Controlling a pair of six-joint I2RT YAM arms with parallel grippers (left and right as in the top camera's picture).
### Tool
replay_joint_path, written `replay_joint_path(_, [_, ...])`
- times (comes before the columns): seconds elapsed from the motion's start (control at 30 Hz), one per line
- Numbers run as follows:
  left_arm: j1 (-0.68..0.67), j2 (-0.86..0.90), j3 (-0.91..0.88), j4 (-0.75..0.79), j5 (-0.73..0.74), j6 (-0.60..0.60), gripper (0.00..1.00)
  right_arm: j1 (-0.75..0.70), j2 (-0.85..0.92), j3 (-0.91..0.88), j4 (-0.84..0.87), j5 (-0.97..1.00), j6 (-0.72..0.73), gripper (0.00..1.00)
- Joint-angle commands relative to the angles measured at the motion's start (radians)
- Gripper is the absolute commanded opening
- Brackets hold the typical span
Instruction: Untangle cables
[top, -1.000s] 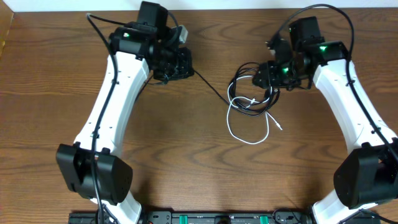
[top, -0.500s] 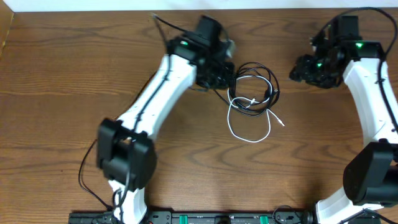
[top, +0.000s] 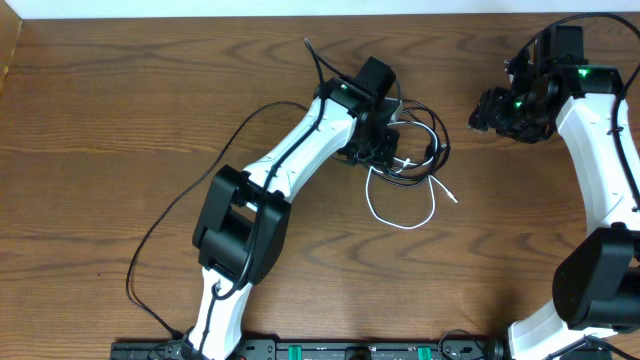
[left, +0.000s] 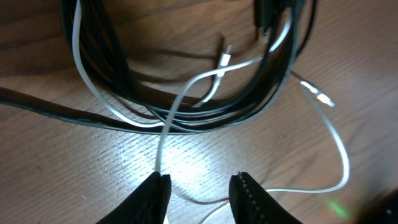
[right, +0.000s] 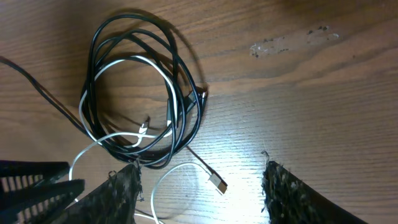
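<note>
The cables lie tangled in one pile at the table's middle right. The black cable (top: 432, 128) is coiled in several loops, and the white cable (top: 402, 222) threads through it and runs out in a loop toward the front. My left gripper (top: 383, 155) is down at the pile's left side. In the left wrist view it (left: 199, 186) stands open over the wood, with a strand of white cable (left: 339, 143) lying between the fingers, ungripped, and the black coil (left: 102, 56) just ahead. My right gripper (top: 485, 112) hovers open to the right of the pile, holding nothing. Its view shows a white plug (right: 216, 182) below the jaws.
The left arm (top: 300, 155) stretches diagonally across the table's middle. The black cable's tail trails over the wood on the left. The table's far edge (top: 200, 18) runs along the top. Both arm bases sit at the front.
The left arm swung right from the far left to the pile, and its jaws went from shut to open. The right gripper drew back to the right, off the pile.
</note>
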Motion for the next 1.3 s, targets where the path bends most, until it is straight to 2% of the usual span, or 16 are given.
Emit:
replay_joint_path(0.0, [-0.003, 0.014, -0.003, -0.003, 0.001, 0.053, 0.37, 0.002, -0.029, 0.006, -0.002, 0.003, -0.012, 0.61])
replay_joint_path(0.2, [-0.013, 0.021, -0.003, -0.001, 0.006, 0.079, 0.37, 0.002, -0.029, 0.000, -0.004, 0.003, -0.013, 0.61])
replay_joint_path(0.43, [-0.013, 0.023, -0.003, 0.016, -0.192, 0.079, 0.41, 0.003, -0.029, 0.000, -0.003, 0.003, -0.015, 0.61])
replay_joint_path(0.9, [-0.020, 0.060, -0.004, 0.027, -0.119, 0.114, 0.40, 0.004, -0.029, 0.000, -0.004, 0.004, -0.023, 0.61])
replay_joint_path(1.0, [-0.018, 0.080, -0.004, 0.027, -0.119, 0.115, 0.33, 0.004, -0.029, 0.000, -0.004, 0.004, -0.031, 0.61])
replay_joint_path(1.17, [-0.012, 0.082, -0.003, 0.039, -0.137, 0.111, 0.09, 0.004, -0.029, 0.000, -0.004, 0.004, -0.031, 0.61])
replay_joint_path(1.27, [-0.006, 0.082, -0.002, 0.038, -0.145, 0.110, 0.07, 0.004, -0.029, 0.000, -0.004, 0.003, -0.031, 0.61])
